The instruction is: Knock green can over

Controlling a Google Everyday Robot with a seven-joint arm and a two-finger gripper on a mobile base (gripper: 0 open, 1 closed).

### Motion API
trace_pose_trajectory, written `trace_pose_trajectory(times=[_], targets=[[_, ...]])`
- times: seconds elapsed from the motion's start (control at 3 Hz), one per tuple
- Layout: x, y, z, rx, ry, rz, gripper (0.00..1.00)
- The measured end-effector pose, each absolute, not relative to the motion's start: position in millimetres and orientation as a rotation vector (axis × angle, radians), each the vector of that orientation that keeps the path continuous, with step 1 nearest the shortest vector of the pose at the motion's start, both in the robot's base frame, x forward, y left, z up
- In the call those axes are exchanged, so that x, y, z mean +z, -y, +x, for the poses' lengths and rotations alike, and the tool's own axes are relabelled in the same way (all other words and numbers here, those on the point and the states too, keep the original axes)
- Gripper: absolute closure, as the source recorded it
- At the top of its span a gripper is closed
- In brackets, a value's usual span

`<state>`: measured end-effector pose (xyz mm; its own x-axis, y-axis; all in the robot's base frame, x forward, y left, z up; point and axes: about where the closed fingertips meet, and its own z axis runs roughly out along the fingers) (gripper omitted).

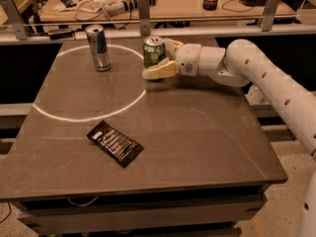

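Note:
The green can (153, 52) stands upright on the dark table (207, 147), at the right edge of a white ring of light. My gripper (158, 58) reaches in from the right on a white arm and is open. Its near finger (161, 70) lies across the front of the can's base and hides it. The far finger (171, 45) sits behind the can on its right. The can is between the two fingers; I cannot tell whether they touch it.
A taller silver-and-blue can (98, 47) stands upright at the back left, inside the ring. A black snack packet (115, 143) lies flat near the front left. Behind the table runs a rail with metal posts (143, 11) and a cluttered desk.

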<state>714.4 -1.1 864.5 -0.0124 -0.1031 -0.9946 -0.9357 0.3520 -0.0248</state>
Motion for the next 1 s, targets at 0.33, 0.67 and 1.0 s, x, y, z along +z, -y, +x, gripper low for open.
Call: trace_pose_trajectory(times=[0.33,0.67,1.0], targets=[[872,-16,709,0.906,-1.416,-1.026,0.17],[879,-25,707,0.918,-1.405,-1.04,0.41],[883,-27,706,0.918,-1.407,-1.055,0.64]])
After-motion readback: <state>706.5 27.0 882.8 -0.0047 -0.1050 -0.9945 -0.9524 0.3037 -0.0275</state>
